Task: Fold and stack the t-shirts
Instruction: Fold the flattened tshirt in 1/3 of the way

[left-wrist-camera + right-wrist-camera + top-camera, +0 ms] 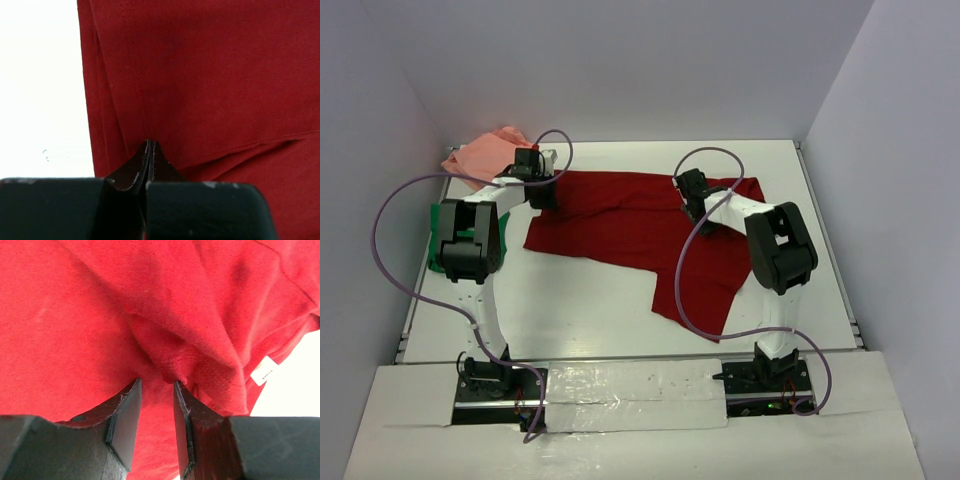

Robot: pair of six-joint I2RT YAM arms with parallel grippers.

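The dark red t-shirt (620, 225) lies spread and crumpled across the middle of the white table, with one part hanging toward the front right. My left gripper (542, 192) is at its far left edge; in the left wrist view the gripper (150, 142) is shut, pinching the shirt's hemmed edge (200, 75). My right gripper (692, 200) is over the shirt's far right part; in the right wrist view the gripper (156, 384) is open, with a bunched fold of red cloth (175, 355) at its tips. The salmon pink t-shirt (485, 155) and bright green t-shirt (445, 225) lie at the far left.
White walls enclose the table on three sides. A white label (262, 371) shows on the red shirt near the right gripper. Purple cables loop off both arms. Bare table (580, 300) lies in front of the shirt.
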